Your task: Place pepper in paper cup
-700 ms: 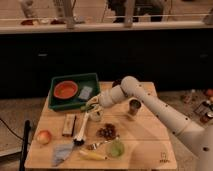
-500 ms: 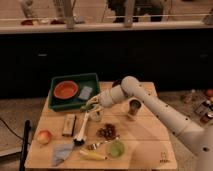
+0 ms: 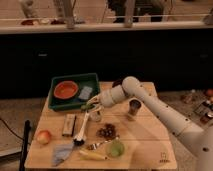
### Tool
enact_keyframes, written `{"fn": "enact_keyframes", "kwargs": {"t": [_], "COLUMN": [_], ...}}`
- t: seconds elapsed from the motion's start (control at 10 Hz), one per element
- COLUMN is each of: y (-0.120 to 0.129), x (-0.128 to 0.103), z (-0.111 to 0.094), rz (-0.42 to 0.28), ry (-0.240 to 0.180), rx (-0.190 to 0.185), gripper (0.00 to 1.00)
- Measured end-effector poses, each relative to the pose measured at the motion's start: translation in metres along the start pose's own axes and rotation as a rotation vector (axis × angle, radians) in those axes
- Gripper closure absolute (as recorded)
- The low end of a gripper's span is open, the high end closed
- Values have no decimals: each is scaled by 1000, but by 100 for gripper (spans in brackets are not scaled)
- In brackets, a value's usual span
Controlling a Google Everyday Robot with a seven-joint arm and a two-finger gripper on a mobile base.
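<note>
My gripper (image 3: 91,106) is at the left-middle of the wooden table, at the front right corner of the green tray. It is shut on the small green pepper (image 3: 88,106), which sticks out at its tip. The pale paper cup (image 3: 95,116) stands upright on the table just below and slightly right of the gripper, close under the pepper. The arm reaches in from the right.
A green tray (image 3: 56,104) holds an orange bowl (image 3: 66,90) and a grey sponge (image 3: 86,92). A metal cup (image 3: 134,108) stands right of the gripper. A white brush (image 3: 81,129), brown box (image 3: 69,125), apple (image 3: 43,136), dark cluster (image 3: 106,131), round light-green object (image 3: 116,148), long yellow item (image 3: 92,155) and blue cloth (image 3: 61,152) lie in front.
The gripper with the pepper has barely shifted above the paper cup. Nothing else has moved.
</note>
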Motion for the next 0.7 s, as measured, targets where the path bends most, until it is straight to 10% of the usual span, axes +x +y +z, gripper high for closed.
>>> {"fn": "enact_keyframes", "kwargs": {"t": [0.7], "y": [0], "x": [5], "z": [-6], "rz": [31], "ry": [-16], "rx": [15], "gripper": [38]}}
